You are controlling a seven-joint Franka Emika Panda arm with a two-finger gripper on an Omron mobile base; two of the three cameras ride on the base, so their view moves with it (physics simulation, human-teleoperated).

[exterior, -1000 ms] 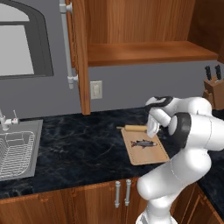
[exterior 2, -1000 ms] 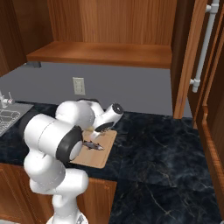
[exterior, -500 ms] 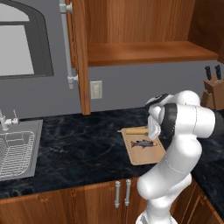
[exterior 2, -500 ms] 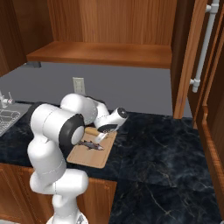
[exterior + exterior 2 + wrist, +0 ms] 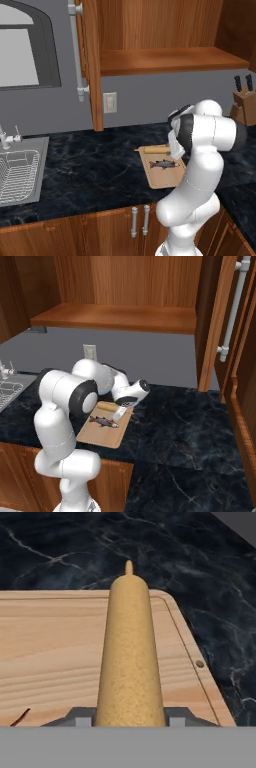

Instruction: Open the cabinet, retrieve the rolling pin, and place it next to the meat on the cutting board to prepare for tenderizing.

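Since a second ago the arm has shifted slightly over the cutting board (image 5: 161,175), beneath the open cabinet (image 5: 165,30). Its gripper (image 5: 130,719) clamps the rolling pin (image 5: 130,662), held low along the board's far edge, beside the meat (image 5: 164,163).

No text, label, brand, number or sign could be read on anything in these views.
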